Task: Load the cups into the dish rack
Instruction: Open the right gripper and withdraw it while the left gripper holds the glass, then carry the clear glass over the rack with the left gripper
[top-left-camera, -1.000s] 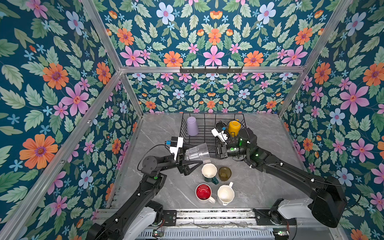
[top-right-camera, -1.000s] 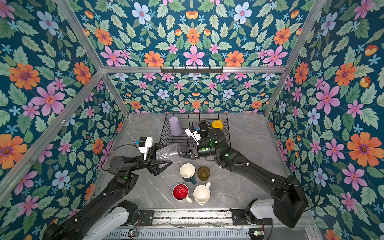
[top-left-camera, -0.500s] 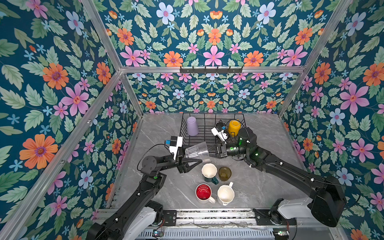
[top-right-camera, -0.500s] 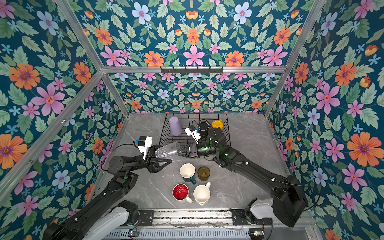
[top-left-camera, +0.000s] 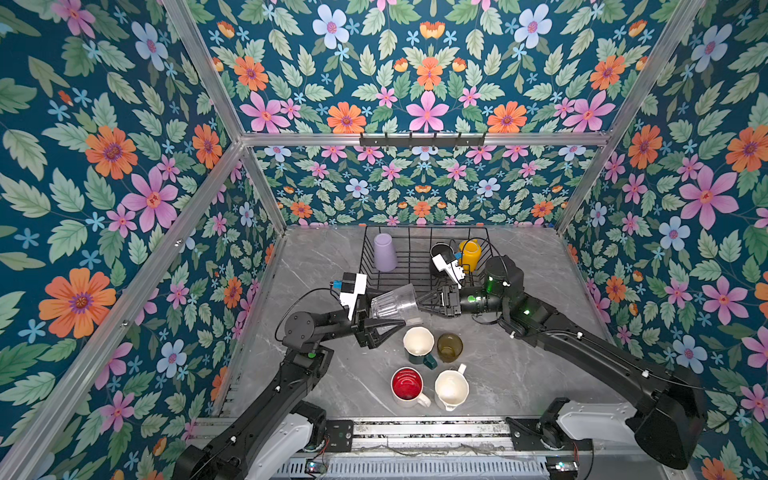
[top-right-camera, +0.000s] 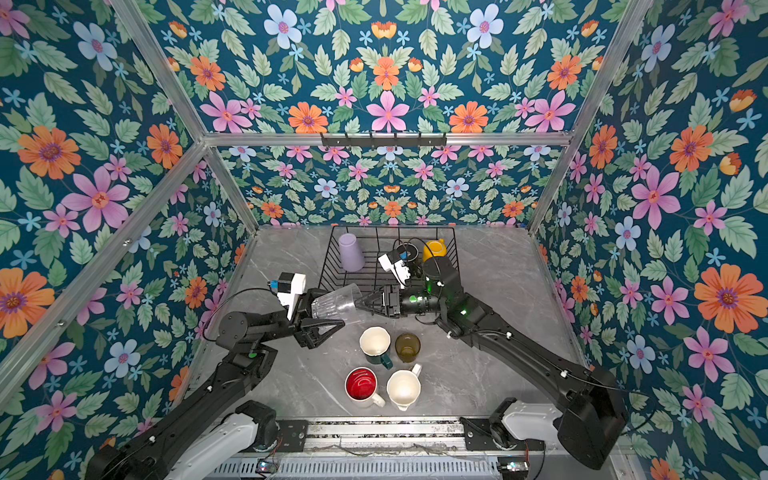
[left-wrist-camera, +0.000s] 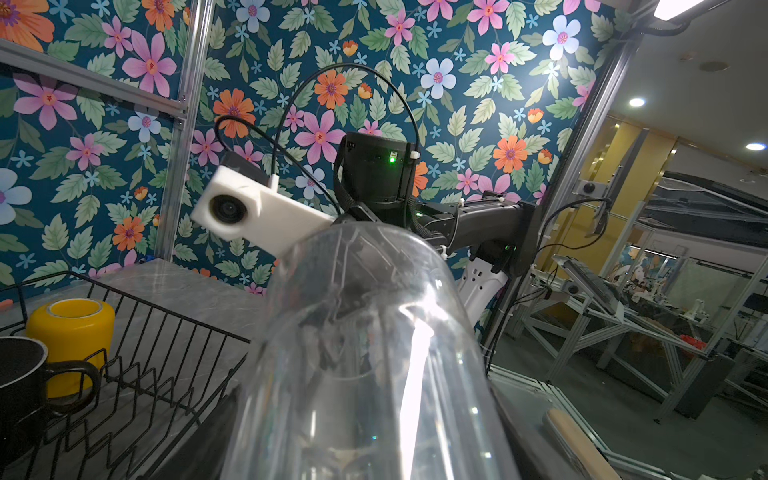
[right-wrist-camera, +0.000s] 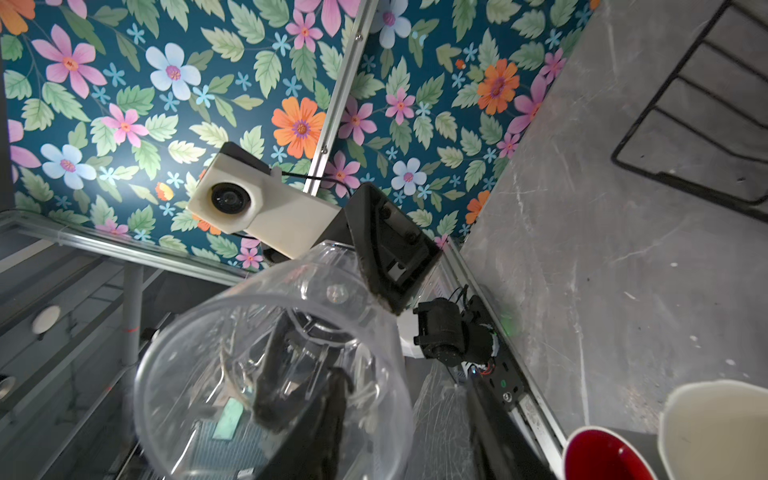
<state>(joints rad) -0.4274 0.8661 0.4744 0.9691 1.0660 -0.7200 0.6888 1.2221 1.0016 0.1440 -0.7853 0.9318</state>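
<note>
The clear glass (top-left-camera: 392, 301) (top-right-camera: 334, 303) lies on its side in the air, in front of the dish rack (top-left-camera: 370, 249) (top-right-camera: 451, 245). My left gripper (top-left-camera: 384, 313) is shut on its base end. My right gripper (top-left-camera: 417, 305) (right-wrist-camera: 395, 424) is open at the glass's mouth, one finger (right-wrist-camera: 299, 415) inside and the other outside the wall. In the rack stand the lilac tumbler (top-left-camera: 383, 251), black mug (top-left-camera: 441, 253) and yellow mug (top-left-camera: 470, 253). On the table stand a green-outside white mug (top-left-camera: 417, 340), an olive glass (top-left-camera: 449, 347), a red-inside mug (top-left-camera: 407, 383) and a white mug (top-left-camera: 451, 386).
A black hook bar (top-left-camera: 422, 139) hangs on the back wall. Floral walls close in the grey marble table (top-left-camera: 540, 374) on three sides. The four loose cups stand close together, just below and in front of the two grippers.
My right gripper has drawn back slightly to the right at the glass's mouth and its jaws have opened from shut. The glass has tilted slightly in my left gripper and otherwise stayed in place.
</note>
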